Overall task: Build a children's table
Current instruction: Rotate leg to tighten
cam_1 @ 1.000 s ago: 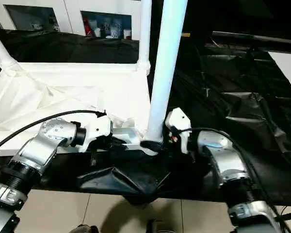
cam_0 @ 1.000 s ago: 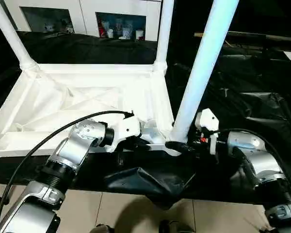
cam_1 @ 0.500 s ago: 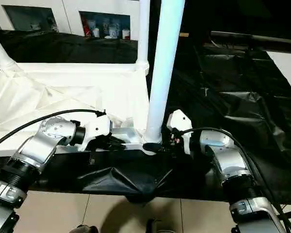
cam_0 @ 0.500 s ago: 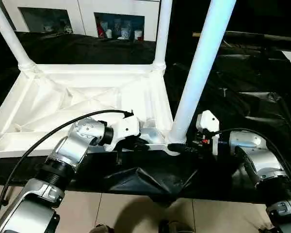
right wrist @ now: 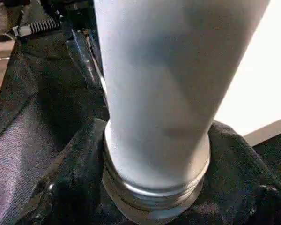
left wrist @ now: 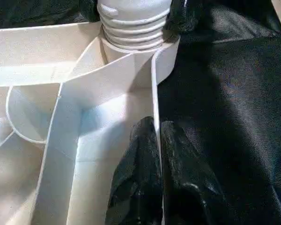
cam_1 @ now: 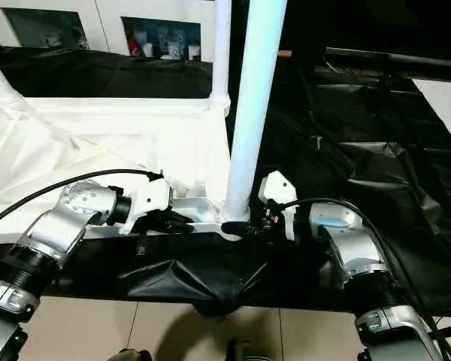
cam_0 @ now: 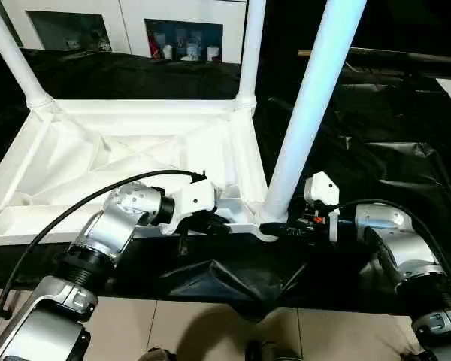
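- My left gripper is pinched on the near rim of the upside-down tabletop.
- My right gripper hugs the base of the near-right leg, sitting in its corner socket.
- Black sheet underneath.

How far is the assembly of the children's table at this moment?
Done: two legs stand in the far corner sockets of the upturned table top. In hand: the left gripper pinches the top's near rim, and the right gripper closes around the base of the third leg, whose threads show above its socket. Left: seating this leg; the fourth corner is hidden.
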Tool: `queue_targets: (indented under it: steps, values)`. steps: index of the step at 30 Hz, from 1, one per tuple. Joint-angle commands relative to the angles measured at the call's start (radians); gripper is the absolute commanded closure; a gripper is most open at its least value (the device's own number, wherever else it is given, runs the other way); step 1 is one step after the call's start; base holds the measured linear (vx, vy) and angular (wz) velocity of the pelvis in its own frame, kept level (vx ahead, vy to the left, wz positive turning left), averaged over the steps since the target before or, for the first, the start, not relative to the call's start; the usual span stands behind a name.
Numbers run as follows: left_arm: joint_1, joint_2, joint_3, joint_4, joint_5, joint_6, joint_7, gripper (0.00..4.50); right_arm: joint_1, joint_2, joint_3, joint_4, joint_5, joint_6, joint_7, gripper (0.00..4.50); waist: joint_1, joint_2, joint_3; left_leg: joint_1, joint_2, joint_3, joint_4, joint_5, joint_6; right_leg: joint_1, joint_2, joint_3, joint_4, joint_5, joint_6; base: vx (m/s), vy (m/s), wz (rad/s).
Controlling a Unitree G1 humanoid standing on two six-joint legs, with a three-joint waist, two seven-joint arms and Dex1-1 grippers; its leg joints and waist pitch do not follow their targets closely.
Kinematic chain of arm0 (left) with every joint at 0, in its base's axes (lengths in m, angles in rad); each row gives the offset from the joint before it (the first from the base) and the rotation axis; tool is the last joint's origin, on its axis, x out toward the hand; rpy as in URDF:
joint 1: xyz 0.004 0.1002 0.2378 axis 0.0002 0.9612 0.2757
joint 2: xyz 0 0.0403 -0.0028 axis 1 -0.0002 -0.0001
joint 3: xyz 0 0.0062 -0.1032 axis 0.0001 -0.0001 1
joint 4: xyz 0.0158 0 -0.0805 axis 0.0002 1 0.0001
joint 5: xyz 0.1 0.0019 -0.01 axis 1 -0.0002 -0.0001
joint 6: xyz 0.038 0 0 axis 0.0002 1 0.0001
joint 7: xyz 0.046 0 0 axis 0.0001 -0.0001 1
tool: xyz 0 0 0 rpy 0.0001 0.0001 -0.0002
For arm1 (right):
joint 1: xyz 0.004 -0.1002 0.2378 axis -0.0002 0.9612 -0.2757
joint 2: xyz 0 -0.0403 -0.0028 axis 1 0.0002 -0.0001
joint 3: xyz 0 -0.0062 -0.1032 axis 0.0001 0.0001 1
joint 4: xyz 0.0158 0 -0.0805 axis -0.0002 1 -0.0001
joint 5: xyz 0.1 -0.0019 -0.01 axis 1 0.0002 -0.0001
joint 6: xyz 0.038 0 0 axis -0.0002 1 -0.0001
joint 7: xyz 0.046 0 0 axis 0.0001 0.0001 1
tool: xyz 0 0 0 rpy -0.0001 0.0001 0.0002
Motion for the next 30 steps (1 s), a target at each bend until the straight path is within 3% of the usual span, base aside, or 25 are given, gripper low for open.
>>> queue_targets:
  steps: [1,8,11,14,17,19,21,23,25,26,29,30]
  values:
    - [0.024,-0.001,-0.027,0.051,0.019,0.020,-0.004,4.50,-0.002,0.029,-0.043,0.020,0.024,0.020,-0.073,1.80,0.002,-0.015,-0.057,0.006,0.019,-0.004,-0.061,-0.168,0.097,0.059,-0.059,0.039,-0.068,-0.253,-0.222,0.000,0.000,0.00]
    - [-0.023,-0.098,-0.001,0.159,0.076,0.101,0.248,4.50,0.042,0.206,-0.139,0.067,-0.027,0.026,-0.541,1.80,-0.013,-0.014,-0.045,0.012,0.016,-0.013,-0.073,-0.257,0.023,0.045,-0.060,0.037,-0.092,-0.452,-0.154,0.000,0.000,0.00]
    - [-0.058,-0.163,0.007,0.213,0.100,0.160,0.379,4.50,0.067,0.292,-0.156,0.061,-0.091,0.041,-0.777,1.81,-0.015,-0.013,-0.042,0.014,0.014,-0.014,-0.078,-0.288,0.011,0.038,-0.059,0.038,-0.099,-0.475,-0.134,0.000,0.000,0.00]
    - [-0.080,-0.198,0.004,0.241,0.118,0.173,0.442,4.50,0.073,0.342,-0.164,0.055,-0.117,0.039,-0.882,1.81,-0.018,-0.014,-0.041,0.014,0.013,-0.016,-0.081,-0.313,0.007,0.038,-0.059,0.037,-0.103,-0.493,-0.122,0.000,0.000,0.00]
    - [-0.086,-0.223,-0.015,0.254,0.133,0.176,0.441,4.50,0.072,0.375,-0.145,0.042,-0.124,0.022,-0.882,1.81,-0.017,-0.012,-0.038,0.019,0.013,-0.015,-0.084,-0.338,0.018,0.033,-0.059,0.036,-0.112,-0.507,-0.110,0.000,0.000,0.00]
    - [-0.087,-0.224,-0.023,0.261,0.142,0.181,0.437,4.50,0.075,0.383,-0.137,0.024,-0.109,0.007,-0.854,1.81,-0.018,-0.009,-0.039,0.016,0.014,-0.018,-0.088,-0.340,0.021,0.039,-0.061,0.034,-0.115,-0.509,-0.106,0.000,0.000,0.00]
    - [-0.087,-0.223,-0.027,0.264,0.147,0.182,0.435,4.50,0.077,0.386,-0.136,0.011,-0.098,-0.006,-0.835,1.25,-0.016,-0.011,-0.039,0.017,0.015,-0.017,-0.089,-0.341,0.026,0.037,-0.061,0.036,-0.113,-0.488,-0.110,0.000,0.000,0.00]
    - [-0.085,-0.208,-0.024,0.256,0.145,0.186,0.424,4.50,0.092,0.375,-0.128,-0.055,-0.045,-0.023,-0.733,1.11,-0.014,-0.012,-0.039,0.017,0.016,-0.016,-0.088,-0.337,0.031,0.039,-0.061,0.037,-0.113,-0.476,-0.116,0.000,0.000,0.00]
    - [-0.084,-0.200,-0.024,0.251,0.143,0.178,0.412,4.50,0.094,0.362,-0.124,-0.072,-0.039,-0.024,-0.709,0.90,-0.011,-0.013,-0.039,0.018,0.017,-0.015,-0.088,-0.332,0.043,0.039,-0.063,0.038,-0.112,-0.467,-0.121,0.000,0.000,0.00]
    - [-0.083,-0.191,-0.021,0.243,0.134,0.170,0.393,4.50,0.091,0.338,-0.116,-0.094,-0.040,-0.014,-0.682,0.90,-0.013,-0.017,-0.038,0.009,0.016,-0.015,-0.090,-0.311,0.045,0.045,-0.063,0.037,-0.110,-0.465,-0.122,0.000,0.000,0.00]
    - [-0.075,-0.171,-0.025,0.219,0.122,0.124,0.349,4.50,0.083,0.293,-0.107,-0.118,-0.015,0.030,-0.605,0.65,-0.013,-0.018,-0.038,0.004,0.015,-0.018,-0.090,-0.291,0.055,0.051,-0.065,0.036,-0.110,-0.481,-0.113,0.000,0.000,0.00]
    - [-0.061,-0.150,-0.016,0.185,0.093,0.130,0.289,4.50,0.081,0.220,-0.085,-0.150,0.009,0.085,-0.479,0.61,-0.013,-0.017,-0.037,0.006,0.014,-0.015,-0.088,-0.290,0.058,0.046,-0.066,0.037,-0.114,-0.496,-0.107,0.000,0.000,0.00]
